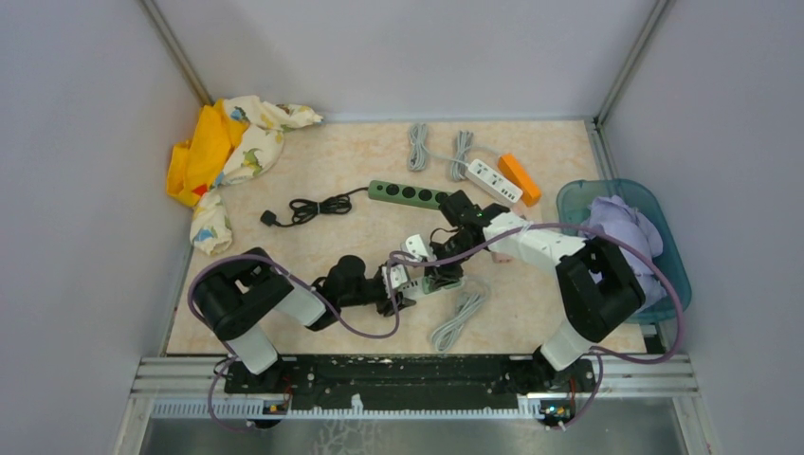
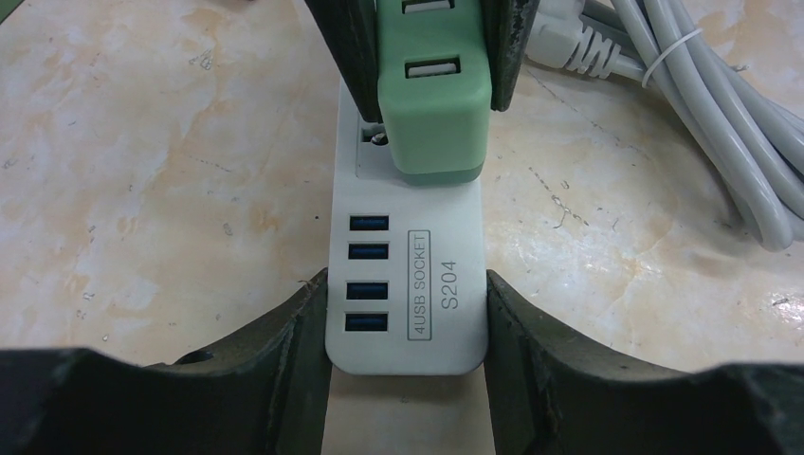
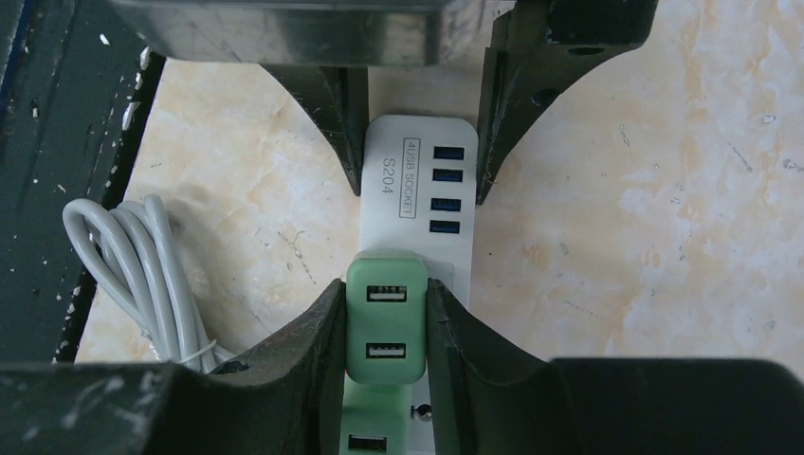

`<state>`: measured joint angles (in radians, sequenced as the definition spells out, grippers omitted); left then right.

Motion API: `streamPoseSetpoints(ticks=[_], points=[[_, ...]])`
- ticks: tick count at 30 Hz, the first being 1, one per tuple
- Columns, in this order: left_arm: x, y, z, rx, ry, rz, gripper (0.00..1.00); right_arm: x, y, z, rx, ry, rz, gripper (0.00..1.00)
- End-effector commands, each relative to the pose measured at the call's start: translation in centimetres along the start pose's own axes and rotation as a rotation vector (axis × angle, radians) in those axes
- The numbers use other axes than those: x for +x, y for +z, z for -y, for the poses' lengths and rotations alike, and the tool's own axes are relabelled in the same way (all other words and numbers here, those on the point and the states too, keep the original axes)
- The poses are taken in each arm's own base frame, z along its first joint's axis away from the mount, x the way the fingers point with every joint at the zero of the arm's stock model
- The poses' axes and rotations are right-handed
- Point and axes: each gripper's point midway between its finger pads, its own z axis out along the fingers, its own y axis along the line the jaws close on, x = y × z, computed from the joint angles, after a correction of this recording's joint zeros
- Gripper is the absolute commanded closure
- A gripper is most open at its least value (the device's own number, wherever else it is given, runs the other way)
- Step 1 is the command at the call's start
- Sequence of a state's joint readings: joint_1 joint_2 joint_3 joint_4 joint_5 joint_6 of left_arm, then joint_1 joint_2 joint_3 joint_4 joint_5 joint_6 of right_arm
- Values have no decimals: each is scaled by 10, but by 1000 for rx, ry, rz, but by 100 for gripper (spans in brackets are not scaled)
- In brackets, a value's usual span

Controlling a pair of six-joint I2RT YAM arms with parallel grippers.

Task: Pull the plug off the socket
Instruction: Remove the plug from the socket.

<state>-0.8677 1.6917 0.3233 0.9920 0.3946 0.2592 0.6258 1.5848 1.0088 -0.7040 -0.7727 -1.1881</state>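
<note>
Right wrist: the green plug sits clamped inside the right tool.

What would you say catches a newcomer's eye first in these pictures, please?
The green plug, pinched in the right tool, sits in the white socket strip at the table's middle, which the left tool clamps by its USB end. A yellow cloth lies crumpled in the far left corner.

- i work in a robot lab cell: plain grey walls and metal posts box me in.
- my arms' bases sit on a metal rail.
- props lie about: power strips, cloths, a basin.
</note>
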Motion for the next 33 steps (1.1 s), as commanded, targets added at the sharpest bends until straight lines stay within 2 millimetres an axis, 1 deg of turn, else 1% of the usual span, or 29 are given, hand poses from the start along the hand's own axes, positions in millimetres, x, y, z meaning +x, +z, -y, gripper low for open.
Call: streamPoseSetpoints(ticks=[1,3,5,8,10,12,15,18,22,25,29,33], points=[[0,5,9,58,1,2,100,-36,-4,21,91,-51,85,100],[0,6,9,60,1,1,100,-33,-9,27,121,-37,70,100],[1,6,8,58,0,0,100,-26,-18,33,146,-18,68,100],[1,5,7,56,-3,0,100,-16,-30,34,158,-38,49,100],[1,5,8,55,-3,1,100,-14,-34,27,133,-80,43,100],[1,5,7,55,-4,3,100,-16,-33,16,92,-114,59,100],[1,5,8,58,-6,1,100,-24,-29,2,32,-131,114,100],[1,5,7,57,-8,3,100,-36,-21,-2,11,-133,151,100],[1,6,8,61,-8,3,100,-49,-6,8,50,-79,144,100],[2,7,8,64,-11,-3,100,-55,-4,20,90,-18,155,100],[3,7,8,66,-12,-5,100,-50,-12,32,155,1,121,100],[2,7,7,64,-11,-4,100,-39,-29,34,158,2,128,100]])
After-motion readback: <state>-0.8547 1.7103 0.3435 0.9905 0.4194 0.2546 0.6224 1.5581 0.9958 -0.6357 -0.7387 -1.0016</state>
